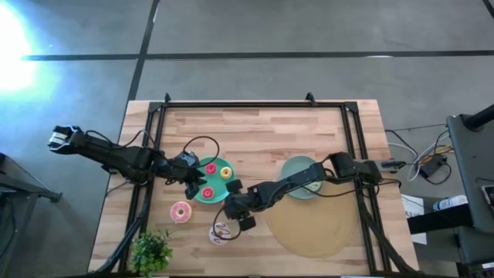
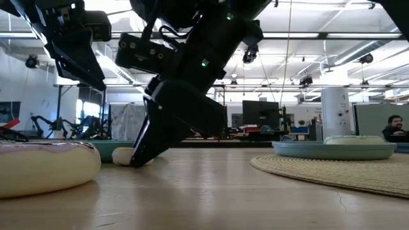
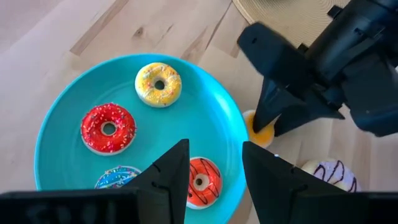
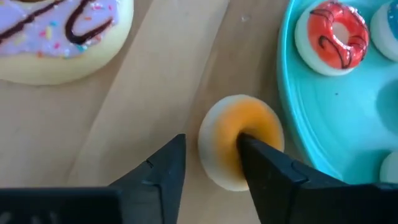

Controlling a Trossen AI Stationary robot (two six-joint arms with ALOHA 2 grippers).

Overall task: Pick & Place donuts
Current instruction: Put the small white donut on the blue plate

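While your right gripper (image 4: 211,162) straddles the orange donut (image 4: 239,140) beside the teal plate (image 4: 329,106), unclosed, your left gripper (image 3: 214,165) hangs open above that plate.

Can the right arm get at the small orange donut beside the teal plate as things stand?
Probably yes. The right gripper is open right at the orange donut, one finger over its hole. The teal plate rim crowds one side; the left gripper hovers over that plate.
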